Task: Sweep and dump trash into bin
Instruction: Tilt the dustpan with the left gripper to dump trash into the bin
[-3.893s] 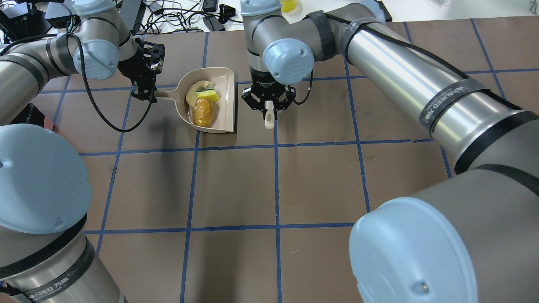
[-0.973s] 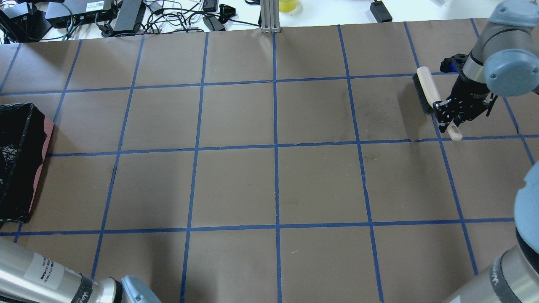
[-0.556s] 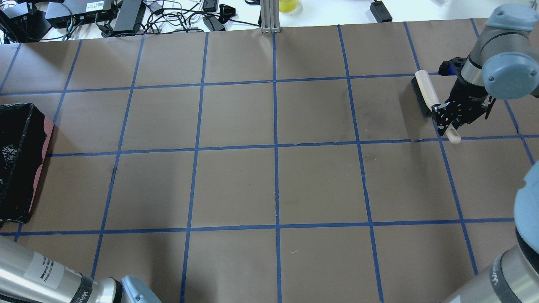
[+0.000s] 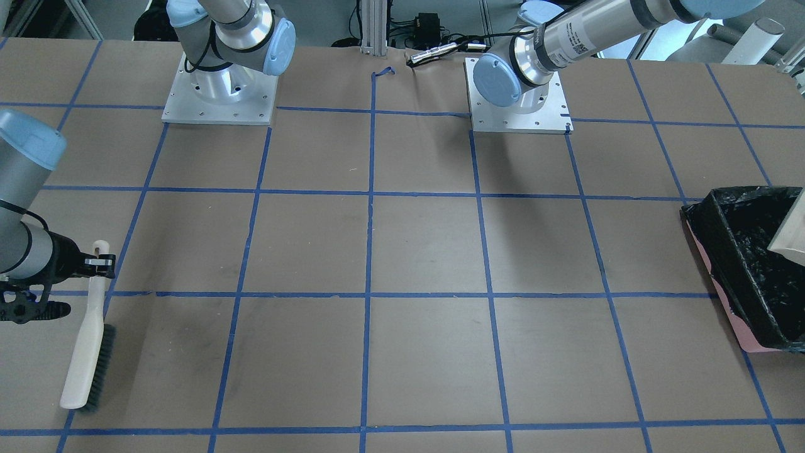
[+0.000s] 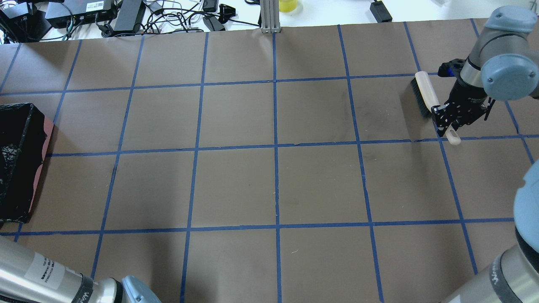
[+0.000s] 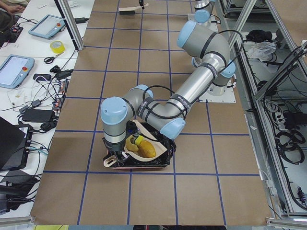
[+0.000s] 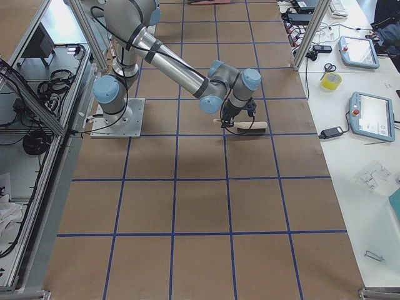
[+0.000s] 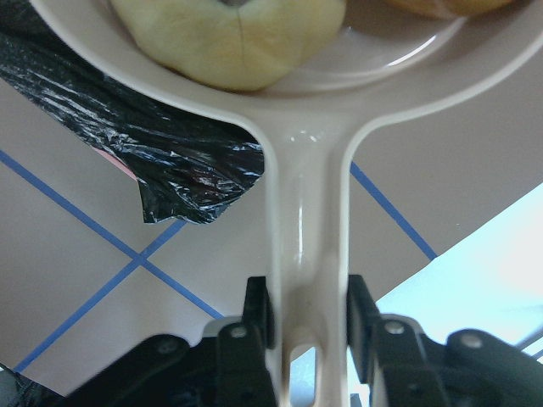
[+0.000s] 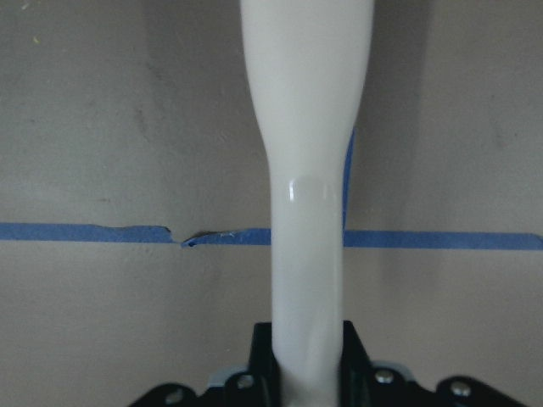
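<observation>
My left gripper point(image 8: 307, 315) is shut on the handle of the beige dustpan point(image 8: 307, 212) and holds it over the bin point(image 6: 144, 163), a pink box with a black bag. The bin also shows in the front view point(image 4: 742, 264) and the overhead view point(image 5: 17, 164). The trash lies in the dustpan point(image 6: 125, 154): the orange-brown lump point(image 6: 147, 150), the yellow sponge block point(image 6: 139, 141) and the pale half-ring slice point(image 8: 229, 38). My right gripper point(image 5: 447, 122) is shut on the handle of the beige hand brush point(image 5: 424, 90), low over the table at the far right.
The brown table point(image 5: 273, 185) carries a grid of blue tape. Cables and boxes point(image 5: 126, 12) lie beyond its far edge. The arm bases point(image 4: 220, 94) stand at the robot's side. Tablets and tape point(image 6: 50, 28) lie on a side bench.
Since 3.9 s ago the arms have parted: the left took the loaded dustpan to the bin, the right took the brush far right. In the last second the brush shifted slightly nearer.
</observation>
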`<action>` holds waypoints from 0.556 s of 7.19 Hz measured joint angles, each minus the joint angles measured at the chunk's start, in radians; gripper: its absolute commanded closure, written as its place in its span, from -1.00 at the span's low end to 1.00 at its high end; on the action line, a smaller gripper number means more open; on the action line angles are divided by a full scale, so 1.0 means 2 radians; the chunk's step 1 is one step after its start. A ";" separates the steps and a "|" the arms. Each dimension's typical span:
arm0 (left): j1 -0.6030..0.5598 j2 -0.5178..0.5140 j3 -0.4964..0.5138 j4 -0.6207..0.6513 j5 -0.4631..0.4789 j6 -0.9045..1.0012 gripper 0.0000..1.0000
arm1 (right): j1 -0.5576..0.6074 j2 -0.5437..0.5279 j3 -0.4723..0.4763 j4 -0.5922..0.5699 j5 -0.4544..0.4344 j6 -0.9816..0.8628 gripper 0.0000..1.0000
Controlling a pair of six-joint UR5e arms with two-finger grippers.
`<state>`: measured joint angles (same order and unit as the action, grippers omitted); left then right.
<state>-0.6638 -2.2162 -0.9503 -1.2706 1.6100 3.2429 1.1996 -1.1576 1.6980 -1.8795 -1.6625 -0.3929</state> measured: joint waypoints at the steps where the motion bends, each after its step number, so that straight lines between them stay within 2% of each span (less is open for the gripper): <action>1: -0.001 0.008 -0.022 0.032 -0.002 0.008 1.00 | 0.000 0.003 0.000 -0.002 -0.001 0.000 -0.08; 4: -0.004 0.033 -0.071 0.097 -0.003 0.021 1.00 | 0.000 0.005 0.000 -0.004 -0.002 0.004 -0.11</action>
<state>-0.6712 -2.1511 -1.0925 -1.0757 1.6037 3.2843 1.1996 -1.1475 1.6973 -1.8879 -1.6669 -0.3847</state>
